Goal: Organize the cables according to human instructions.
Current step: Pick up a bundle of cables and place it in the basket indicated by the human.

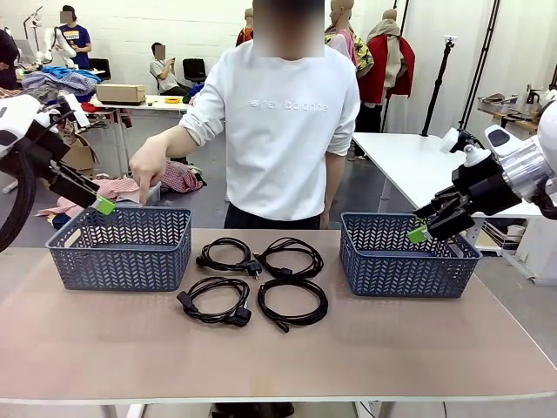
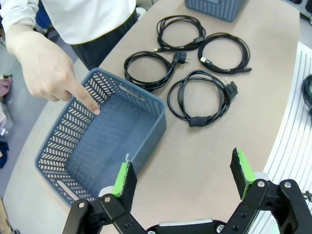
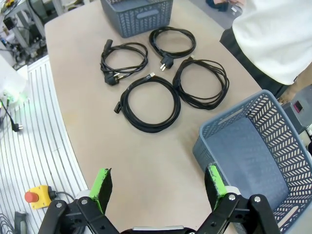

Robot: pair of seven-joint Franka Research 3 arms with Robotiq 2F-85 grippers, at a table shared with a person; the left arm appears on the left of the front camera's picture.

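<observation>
L gripper [image 2: 183, 168] hung over the left end of the left basket [image 1: 122, 248], jaws spread wide, nothing btw the green pads; the four cables [image 1: 239, 317] lay on the table [image 1: 392, 344] just to the right of that basket, apart from the L gripper and lower than it; R gripper [image 3: 158, 176] was far to the right of the left basket, above the right basket [image 1: 409, 261], jaws wide too, holding nothing; the cables sat btw the two baskets.

Table top was beige and smooth w/ a rounded edge; both baskets were blue-grey plastic w/ a herringbone pattern of holes; a person in a white sweatshirt stood behind the left basket, a bit to its right; the person's hand [image 1: 148, 165] pointed one finger down at the far rim of the left basket; behind it were other tables, clothes and people farther off.

Cables were thin and black, each wound in a round coil, plugs at the ends; they made two rows of two, close together.
</observation>
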